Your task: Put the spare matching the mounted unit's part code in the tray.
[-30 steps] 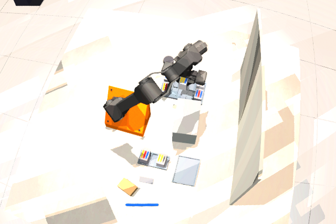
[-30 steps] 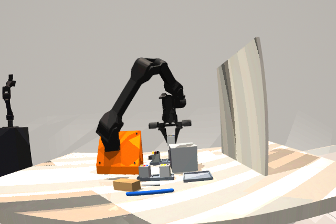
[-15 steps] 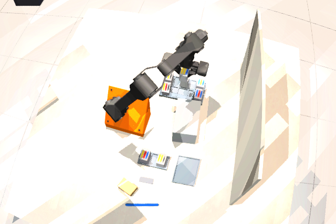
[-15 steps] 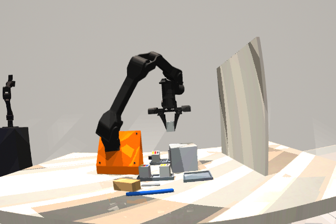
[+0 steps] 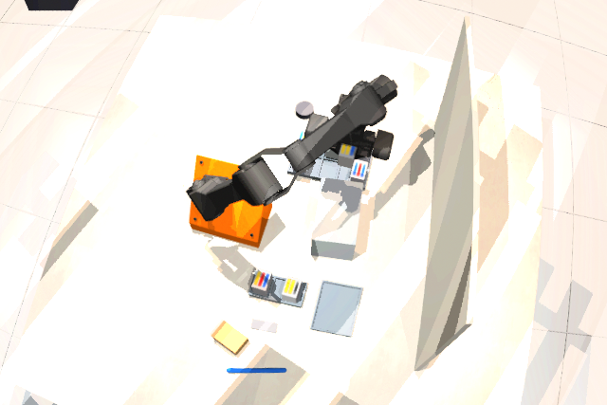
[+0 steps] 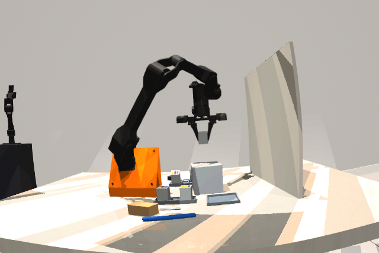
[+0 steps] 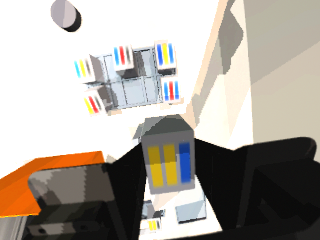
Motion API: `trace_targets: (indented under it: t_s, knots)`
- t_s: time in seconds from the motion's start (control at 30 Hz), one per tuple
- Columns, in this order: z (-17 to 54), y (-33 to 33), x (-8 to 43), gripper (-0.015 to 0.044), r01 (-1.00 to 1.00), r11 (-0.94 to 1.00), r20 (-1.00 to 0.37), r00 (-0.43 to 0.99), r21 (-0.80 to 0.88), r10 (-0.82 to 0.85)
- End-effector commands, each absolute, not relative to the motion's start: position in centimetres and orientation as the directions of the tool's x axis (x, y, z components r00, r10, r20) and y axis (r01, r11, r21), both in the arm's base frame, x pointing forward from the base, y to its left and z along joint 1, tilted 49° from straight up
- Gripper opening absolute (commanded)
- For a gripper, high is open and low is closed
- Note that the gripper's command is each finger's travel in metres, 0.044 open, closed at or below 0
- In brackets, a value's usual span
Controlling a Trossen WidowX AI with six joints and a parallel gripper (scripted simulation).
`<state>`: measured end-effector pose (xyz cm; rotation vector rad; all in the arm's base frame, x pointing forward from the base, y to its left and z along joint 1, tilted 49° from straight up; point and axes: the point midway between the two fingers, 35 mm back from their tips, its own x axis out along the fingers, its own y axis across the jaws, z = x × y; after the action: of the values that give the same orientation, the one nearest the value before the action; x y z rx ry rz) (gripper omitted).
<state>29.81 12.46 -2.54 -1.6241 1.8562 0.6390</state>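
High above the striped surface (image 6: 275,213) the pincer (image 6: 202,135) hangs clenched on a small grey spare (image 7: 168,159) striped 2 yellow and 1 blue, lifted well over the rack (image 7: 131,80), presumably for carrying to the tray (image 6: 222,198) beside the mounted unit (image 6: 206,177).

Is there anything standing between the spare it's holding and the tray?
Yes. The spare hangs in the gripper above the far rack; the grey mounted unit stands between it and the tray. At that height it should pass over.
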Motion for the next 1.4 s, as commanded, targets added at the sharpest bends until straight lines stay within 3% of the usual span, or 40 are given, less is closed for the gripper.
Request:
trace_targets:
  t_s: [0.0,0.5,0.97,1.37]
  knots:
    - [-0.2,10.9,31.4,0.0000,-0.991,0.132,-0.709,-0.074,-0.028,-0.701]
    - [9.7,1.3,34.9,0.0000,-0.991,0.127,-0.706,-0.063,-0.038,-0.705]
    - [19.0,-8.5,33.1,0.0000,-0.989,0.145,-0.662,-0.083,-0.040,-0.745]
    - [19.0,-9.3,33.0,0.0000,-0.988,0.147,-0.661,-0.085,-0.039,-0.746]
